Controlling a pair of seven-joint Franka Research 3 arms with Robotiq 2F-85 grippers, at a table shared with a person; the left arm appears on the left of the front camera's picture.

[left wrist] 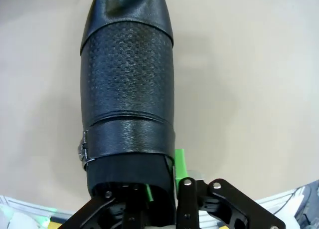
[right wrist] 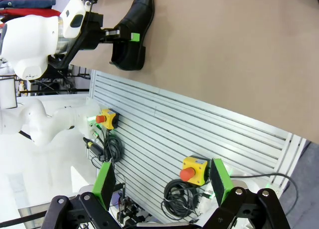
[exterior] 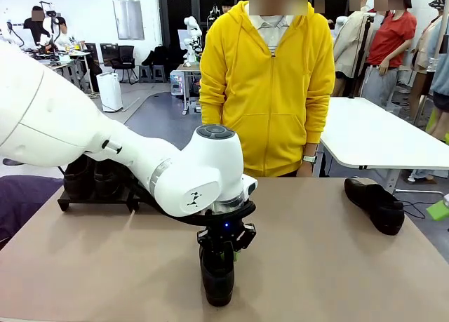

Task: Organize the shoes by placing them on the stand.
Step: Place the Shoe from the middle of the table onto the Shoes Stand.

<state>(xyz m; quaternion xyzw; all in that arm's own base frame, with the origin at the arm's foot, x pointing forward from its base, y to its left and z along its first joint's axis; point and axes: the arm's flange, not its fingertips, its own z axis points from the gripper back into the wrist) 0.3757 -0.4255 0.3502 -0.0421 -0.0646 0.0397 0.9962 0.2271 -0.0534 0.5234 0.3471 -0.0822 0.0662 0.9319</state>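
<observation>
You have bright, even indoor light from above in the front view, and the tabletop (exterior: 337,266) carries only soft, faint shadows. The white arm (exterior: 70,132) at the left of the frame is almost washed out. In the left wrist view the shoe (left wrist: 127,89) is sharp, with a pale sheen on the leather near the top. The lower left of the right wrist view is blown out to white.
</observation>
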